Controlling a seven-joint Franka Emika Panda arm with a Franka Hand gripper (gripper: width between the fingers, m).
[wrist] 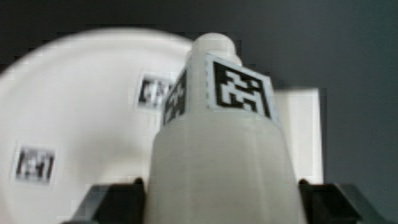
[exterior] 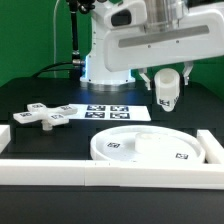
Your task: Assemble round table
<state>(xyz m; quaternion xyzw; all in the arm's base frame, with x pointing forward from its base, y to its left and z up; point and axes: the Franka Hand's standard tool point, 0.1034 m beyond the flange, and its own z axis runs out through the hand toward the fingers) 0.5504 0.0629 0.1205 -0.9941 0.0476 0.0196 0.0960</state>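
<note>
Pincer (exterior: 166, 92) was closed on the short cylindrical leg (exterior: 166, 88), with a finger on either side. The leg was held roughly upright and clear of the black tabletop (exterior: 30, 95). In the exterior view it hung beyond the far rim of the large disc (exterior: 150, 148), towards that view's right, and was not touching it. The disc lay flat on the tabletop with its rim up, two square tags visible on its face and a raised hub near the middle. The cross-shaped foot (exterior: 45, 115) stood on its short stem on the tabletop at the exterior view's left, well apart from the disc and the leg. The marker board (exterior: 110, 110) lay between the foot and the pincer, just behind the disc. White border rails (exterior: 100, 170) ran along the near edge and the exterior view's right side. In the wrist view the leg (wrist: 222, 140) filled the centre and carried two square tags near its rounded end. The dark fingers (wrist: 116, 200) of the pincer (wrist: 222, 205) flanked its base. The disc (wrist: 80, 100) lay behind it, out of focus, with two tags discernible.
</note>
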